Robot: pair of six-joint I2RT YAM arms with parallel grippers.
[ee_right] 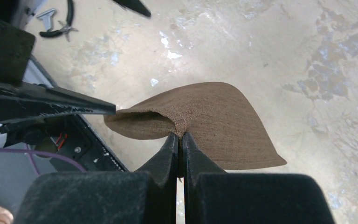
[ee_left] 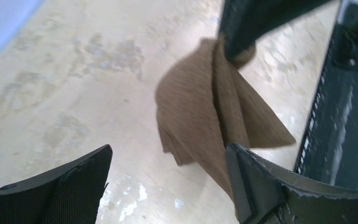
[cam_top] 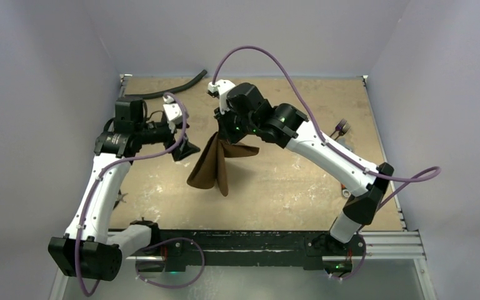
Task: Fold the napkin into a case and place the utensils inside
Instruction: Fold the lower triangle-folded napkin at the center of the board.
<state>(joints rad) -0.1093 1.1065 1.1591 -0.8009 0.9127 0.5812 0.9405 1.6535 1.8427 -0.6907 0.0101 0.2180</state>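
The brown napkin point(cam_top: 214, 165) hangs above the table in loose folds, its lower end near the tabletop. My right gripper point(cam_top: 226, 133) is shut on the napkin's top; the right wrist view shows the cloth point(ee_right: 214, 119) pinched at the tips of the gripper point(ee_right: 180, 136). My left gripper point(cam_top: 187, 147) stands just left of the napkin, open. In the left wrist view its fingers point(ee_left: 256, 182) spread wide, and the napkin point(ee_left: 200, 112) hangs beyond them, partly behind the right finger. Purplish utensils point(cam_top: 340, 129) lie by the table's right edge.
A long black hose point(cam_top: 169, 90) lies at the back left of the table. Small dark tool-like items point(ee_right: 58, 25) rest near the left arm's side. The black base rail point(cam_top: 250, 240) runs along the near edge.
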